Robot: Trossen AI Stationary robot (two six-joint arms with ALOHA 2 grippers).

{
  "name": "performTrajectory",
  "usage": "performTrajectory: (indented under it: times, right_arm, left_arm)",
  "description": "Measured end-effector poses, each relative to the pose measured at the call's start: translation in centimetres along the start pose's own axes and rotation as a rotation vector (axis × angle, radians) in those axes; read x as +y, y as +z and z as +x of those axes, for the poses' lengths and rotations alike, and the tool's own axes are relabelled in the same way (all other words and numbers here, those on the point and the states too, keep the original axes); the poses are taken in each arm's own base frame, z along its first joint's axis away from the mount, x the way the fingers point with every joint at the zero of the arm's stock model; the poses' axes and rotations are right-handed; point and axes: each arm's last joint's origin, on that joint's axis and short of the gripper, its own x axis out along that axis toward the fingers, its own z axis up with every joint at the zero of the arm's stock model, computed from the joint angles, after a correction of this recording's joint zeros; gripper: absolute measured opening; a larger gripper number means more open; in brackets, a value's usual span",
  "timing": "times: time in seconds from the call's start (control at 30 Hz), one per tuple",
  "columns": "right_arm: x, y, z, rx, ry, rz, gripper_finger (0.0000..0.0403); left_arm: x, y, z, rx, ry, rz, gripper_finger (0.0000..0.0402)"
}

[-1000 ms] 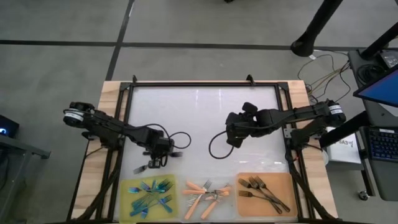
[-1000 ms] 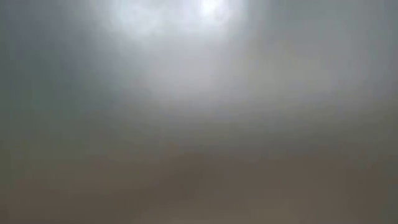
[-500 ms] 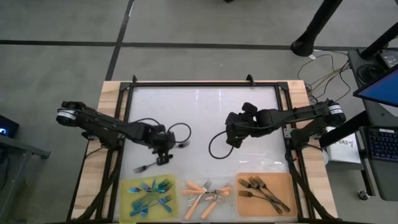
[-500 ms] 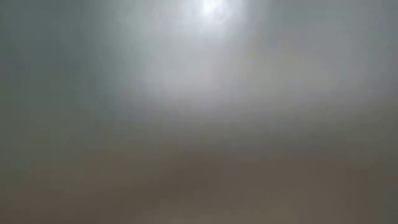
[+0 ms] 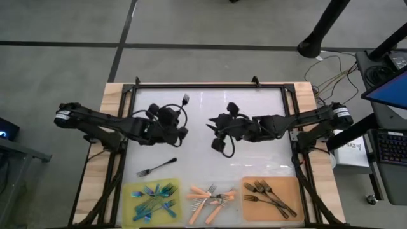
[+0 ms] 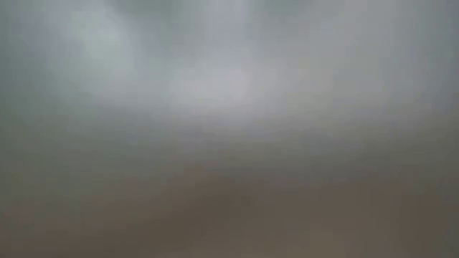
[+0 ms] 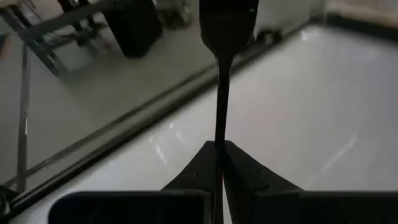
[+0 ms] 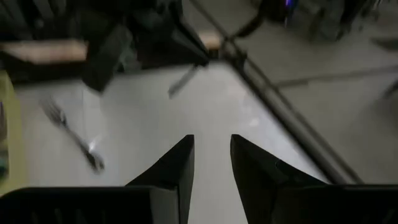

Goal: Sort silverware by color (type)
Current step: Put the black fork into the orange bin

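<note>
- Most of the sorting looks done: the iridescent blue-teal forks (image 5: 152,196) lie heaped on a yellow-green mat (image 5: 131,213) at the near edge of the white tabletop (image 5: 254,159), the orange-handled forks with silver tines (image 5: 210,196) sit in a loose pile just beside it, and the dark grey-black forks (image 5: 267,194) rest on an orange mat (image 5: 294,207).
- One dark fork (image 5: 155,168) lies alone on the tabletop, apart from every pile.
- The left claw (image 7: 219,149) is clamped together on the handle of another dark fork (image 7: 221,93), held above the tabletop's middle-left.
- The right claw (image 8: 211,158) hovers mid-tabletop, fingers apart and empty.
- Judging by this, two dark forks remain to join the orange mat.
</note>
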Motion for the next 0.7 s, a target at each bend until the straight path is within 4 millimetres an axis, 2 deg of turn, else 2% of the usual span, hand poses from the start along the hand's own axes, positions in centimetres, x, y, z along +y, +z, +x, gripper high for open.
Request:
performTrajectory:
  times: [0.1, 0.27, 0.47, 0.7]
  right_arm:
    - [-0.1, 1.0, 0.5, -0.104, 0.0, -0.01, 0.0095]
    - [-0.1, 1.4, 2.2, -0.175, -0.023, -0.03, 0.0095]
    - [-0.9, 1.6, 3.6, -0.189, -0.051, -0.033, 0.0096]
    - [-2.0, 1.8, 4.1, -0.196, -0.061, 0.004, 0.013]
  left_arm:
    - [-0.2, 1.6, -0.6, -0.065, 0.027, -0.059, 0.0]
    - [-1.3, 2.8, -0.6, -0.086, 0.025, -0.076, 0.0]
    - [-3.8, 1.9, -0.7, -0.105, 0.028, -0.034, 0.0]
    - [-4.6, 1.6, -1.3, -0.173, 0.071, -0.067, 0.0]
